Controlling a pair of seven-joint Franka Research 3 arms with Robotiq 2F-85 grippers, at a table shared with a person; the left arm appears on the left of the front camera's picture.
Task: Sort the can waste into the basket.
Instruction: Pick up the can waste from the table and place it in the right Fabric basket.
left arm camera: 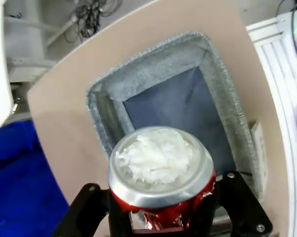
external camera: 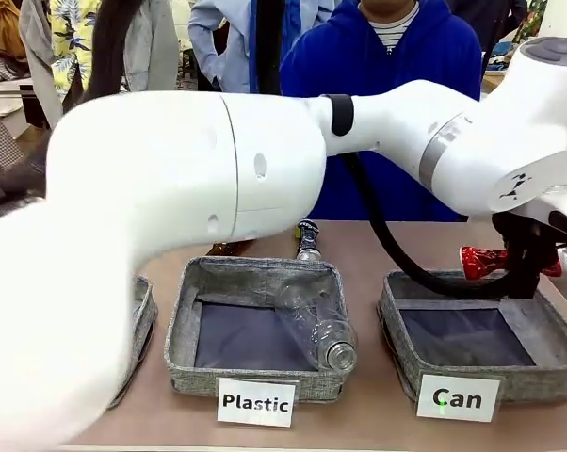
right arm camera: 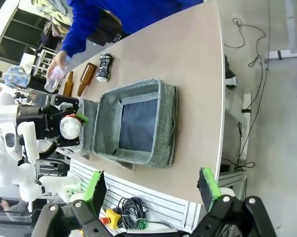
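- The left arm point(external camera: 170, 179) is showing white rounded shells, a black ring point(external camera: 340, 115) and a grey band point(external camera: 441, 155).
- A black cable point(external camera: 376, 231) is hanging beneath it.
- The black right gripper point(right arm camera: 151, 185) is wearing green pads point(right arm camera: 207, 182).

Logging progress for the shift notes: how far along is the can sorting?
Done: nothing yet; the Can basket shows only its bare dark lining. In hand: the left gripper holds the red can above that basket, not yet released. Left: drop it, then fetch the dark can lying on the table behind the Plastic basket. The right gripper is open, holding nothing.
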